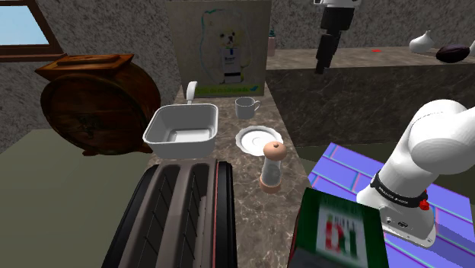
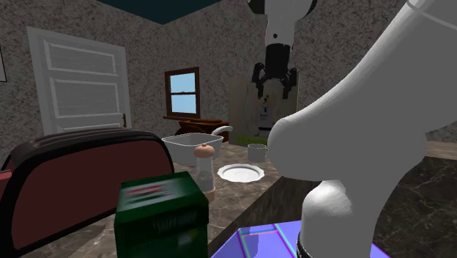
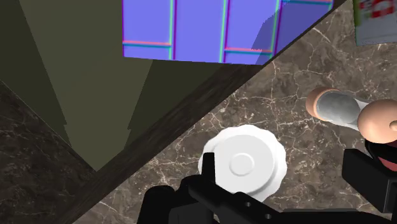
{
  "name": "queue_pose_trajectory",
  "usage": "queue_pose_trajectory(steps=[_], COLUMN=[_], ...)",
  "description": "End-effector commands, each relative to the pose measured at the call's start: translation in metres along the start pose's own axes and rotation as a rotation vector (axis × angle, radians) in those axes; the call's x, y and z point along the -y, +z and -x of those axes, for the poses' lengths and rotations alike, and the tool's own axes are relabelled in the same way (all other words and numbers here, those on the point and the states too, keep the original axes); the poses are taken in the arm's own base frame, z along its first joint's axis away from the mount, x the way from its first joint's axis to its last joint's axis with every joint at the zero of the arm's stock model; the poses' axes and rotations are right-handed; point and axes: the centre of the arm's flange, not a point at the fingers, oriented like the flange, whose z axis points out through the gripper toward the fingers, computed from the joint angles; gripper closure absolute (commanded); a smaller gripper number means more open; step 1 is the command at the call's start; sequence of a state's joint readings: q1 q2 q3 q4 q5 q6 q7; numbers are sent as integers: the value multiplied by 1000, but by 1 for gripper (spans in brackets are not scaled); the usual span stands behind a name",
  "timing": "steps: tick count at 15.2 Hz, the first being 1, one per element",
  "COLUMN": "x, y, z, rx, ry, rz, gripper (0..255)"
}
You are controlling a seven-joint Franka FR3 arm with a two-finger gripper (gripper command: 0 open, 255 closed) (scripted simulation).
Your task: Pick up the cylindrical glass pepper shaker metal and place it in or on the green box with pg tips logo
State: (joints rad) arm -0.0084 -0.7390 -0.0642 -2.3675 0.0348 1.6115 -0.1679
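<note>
The pepper shaker (image 1: 272,166) stands upright on the marble counter, clear-bodied with a tan rounded cap, just in front of a white plate (image 1: 259,140). It shows too in the second exterior view (image 2: 204,168) and beside my right finger in the wrist view (image 3: 343,111). The green box (image 1: 339,232) with a red-and-white logo sits at the counter's near end, close to the stand (image 2: 162,216). My gripper (image 2: 275,88) hangs high above the counter, open and empty (image 1: 323,65). In the wrist view my gripper (image 3: 286,184) looks down at the plate (image 3: 245,162).
A black-and-red toaster (image 1: 179,217) fills the near counter at the shoulder view's left. A white square bowl (image 1: 181,129), a white cup (image 1: 246,107), a bear-printed box (image 1: 221,46) and a round wooden bread box (image 1: 95,99) stand behind. The counter edge drops to the floor beside the plate.
</note>
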Motion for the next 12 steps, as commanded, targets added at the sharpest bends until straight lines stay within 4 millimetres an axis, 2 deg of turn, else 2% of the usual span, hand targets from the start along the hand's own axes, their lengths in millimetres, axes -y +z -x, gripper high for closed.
queue_pose_trajectory(steps=[1,12], x=[0,104], y=[0,89], z=[0,-15], rx=[0,-51], ry=[0,22], rz=[0,-57], gripper=[0,0])
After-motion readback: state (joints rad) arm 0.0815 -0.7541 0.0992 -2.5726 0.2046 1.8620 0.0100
